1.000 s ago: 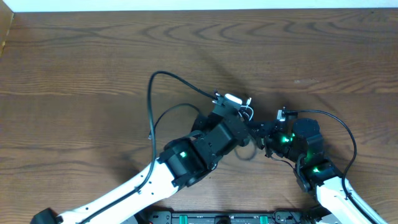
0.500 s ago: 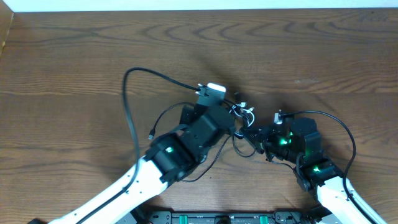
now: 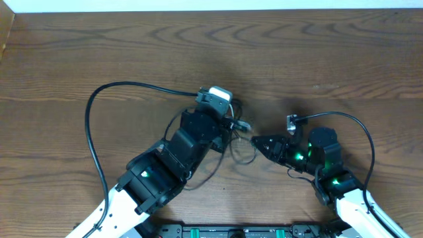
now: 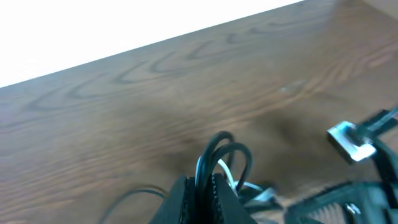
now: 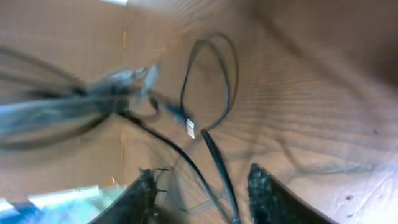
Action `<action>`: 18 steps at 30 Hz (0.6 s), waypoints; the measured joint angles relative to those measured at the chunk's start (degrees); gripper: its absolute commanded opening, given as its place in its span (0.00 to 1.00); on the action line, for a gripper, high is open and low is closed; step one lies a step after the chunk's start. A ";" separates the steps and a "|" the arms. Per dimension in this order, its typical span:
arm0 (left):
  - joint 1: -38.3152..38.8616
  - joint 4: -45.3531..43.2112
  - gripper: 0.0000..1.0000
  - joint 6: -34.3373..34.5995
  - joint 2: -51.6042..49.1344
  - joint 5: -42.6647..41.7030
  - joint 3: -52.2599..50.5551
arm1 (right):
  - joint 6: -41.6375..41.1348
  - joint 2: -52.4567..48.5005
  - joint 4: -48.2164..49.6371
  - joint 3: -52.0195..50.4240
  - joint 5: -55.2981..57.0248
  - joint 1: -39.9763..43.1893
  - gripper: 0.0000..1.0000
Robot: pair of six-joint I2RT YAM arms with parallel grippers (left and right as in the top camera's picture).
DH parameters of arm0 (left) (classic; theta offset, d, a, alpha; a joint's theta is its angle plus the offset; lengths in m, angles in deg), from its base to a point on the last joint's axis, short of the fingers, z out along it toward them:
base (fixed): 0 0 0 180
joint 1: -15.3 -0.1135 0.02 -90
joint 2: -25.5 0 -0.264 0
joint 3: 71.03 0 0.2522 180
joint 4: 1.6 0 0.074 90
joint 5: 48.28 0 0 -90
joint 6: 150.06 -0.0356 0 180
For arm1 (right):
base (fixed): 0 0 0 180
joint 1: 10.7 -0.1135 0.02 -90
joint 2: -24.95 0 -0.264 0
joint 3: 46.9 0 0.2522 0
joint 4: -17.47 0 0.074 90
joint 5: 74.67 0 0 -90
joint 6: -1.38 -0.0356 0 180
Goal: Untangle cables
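The cables (image 3: 242,147) lie tangled between the two grippers near the table's middle: thin black loops and a white cord. My left gripper (image 3: 232,125) is shut on them. In the left wrist view black loops (image 4: 221,151) and the white cord (image 4: 234,179) rise out of the closed left gripper (image 4: 200,185). My right gripper (image 3: 259,142) points left at the tangle and stands open. In the right wrist view two black strands (image 5: 213,163) run loose through the right gripper (image 5: 206,190). A black loop (image 5: 211,68) with a small plug (image 5: 191,128) lies beyond.
The left arm's thick black cable (image 3: 92,119) arcs wide over the table's left half. The right arm's own cable (image 3: 350,122) curves behind its wrist. The table's far edge (image 3: 211,12) meets a white wall.
The left arm has pulled back to the left with the cables in its grip. The right gripper has opened and let go of the strand.
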 measured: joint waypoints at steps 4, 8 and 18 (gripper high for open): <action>-0.04 -0.17 0.08 -0.74 -0.04 0.76 0.00 | 8.76 4.37 0.04 -0.22 -2.38 0.00 0.63; -0.04 -0.02 0.08 -1.31 -0.04 0.02 0.00 | 15.26 10.60 0.20 -0.26 -2.01 0.00 0.75; -0.04 0.63 0.08 -9.92 -0.04 -17.05 0.00 | 23.02 17.94 6.21 -0.28 4.22 0.00 0.96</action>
